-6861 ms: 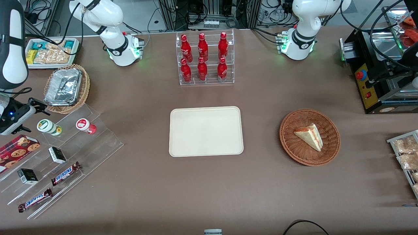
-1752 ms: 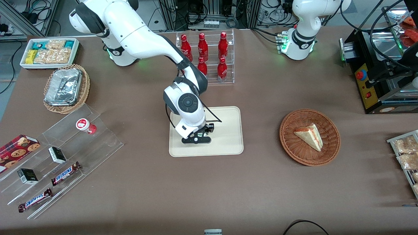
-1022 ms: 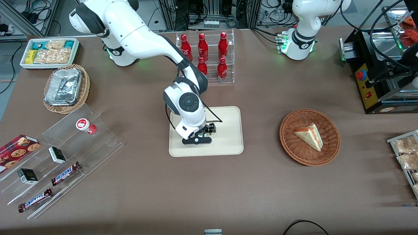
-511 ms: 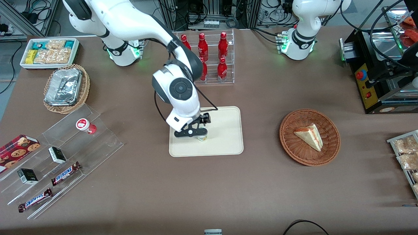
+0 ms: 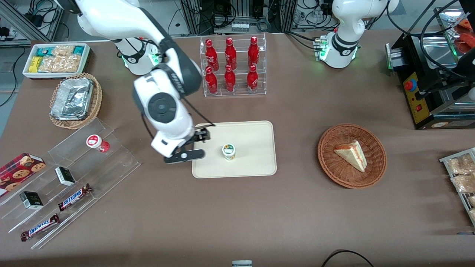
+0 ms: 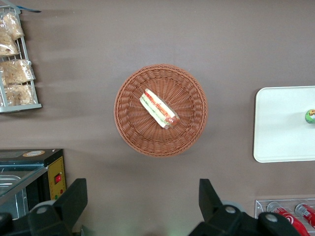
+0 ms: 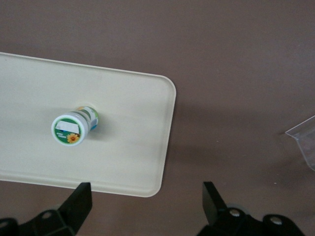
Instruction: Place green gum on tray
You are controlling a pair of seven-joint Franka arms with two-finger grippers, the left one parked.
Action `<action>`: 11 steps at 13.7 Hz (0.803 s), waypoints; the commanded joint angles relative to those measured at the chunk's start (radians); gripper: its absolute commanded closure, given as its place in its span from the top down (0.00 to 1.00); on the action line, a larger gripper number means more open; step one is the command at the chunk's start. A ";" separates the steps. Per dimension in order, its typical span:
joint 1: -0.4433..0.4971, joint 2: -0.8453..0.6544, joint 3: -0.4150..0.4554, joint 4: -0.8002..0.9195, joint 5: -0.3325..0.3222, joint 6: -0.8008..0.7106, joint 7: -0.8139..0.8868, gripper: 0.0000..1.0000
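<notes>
We record the green gum [image 5: 229,151] standing upright on the tray [image 5: 256,163], lid up, free of any grip; we see it too from the right wrist [image 7: 71,130] and the left wrist [image 6: 310,116]. The gripper [image 5: 184,155] hangs above the table just beside the tray's edge toward the working arm's end, its fingers [image 7: 78,204] spread apart and holding nothing.

White arm [image 5: 163,107], black joints; gripper [image 5: 184,155] seemingly black.
</notes>
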 commanded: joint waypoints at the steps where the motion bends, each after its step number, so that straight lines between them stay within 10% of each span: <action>1: -0.071 -0.083 0.008 -0.048 -0.001 -0.046 -0.091 1.00; 11: -0.355 -0.289 0.014 -0.268 -0.001 0.049 -0.216 1.00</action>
